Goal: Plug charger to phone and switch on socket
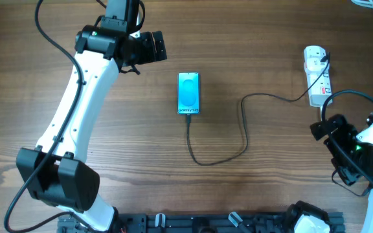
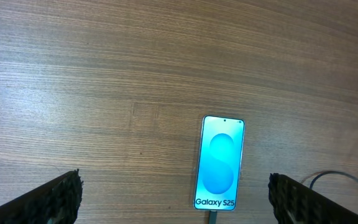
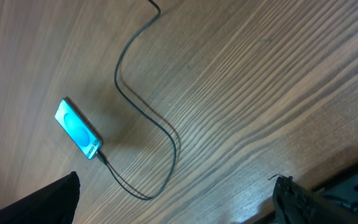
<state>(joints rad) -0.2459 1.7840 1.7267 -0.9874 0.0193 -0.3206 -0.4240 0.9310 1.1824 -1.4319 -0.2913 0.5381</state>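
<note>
Both grippers: spread wide, with nothing held in either.
Left gripper point(image 2: 176, 199): hovers over bare wood just beside the phone point(image 1: 188, 94) and does not touch it.
Right gripper point(image 3: 179, 200): hangs at the right edge of the table point(image 1: 271, 39), near the socket point(image 1: 317, 76) but apart from it.
Charger point(image 1: 243, 123): a thin black cable. Its tip meets the lettered end of the phone and looks pushed in. From there it loops across the wood and runs up to the socket.
Phone: lies flat near the middle of the table, with the turquoise screen lit and a white band of dark text at the cable end.
Socket: a white strip with red marks at the far right. The switch is too small to tell whether it is on.
Done: the plugging-in looks finished, by my reckoning.
Left: the socket switch, as far as I can judge. The right gripper is the nearer one for it.
</note>
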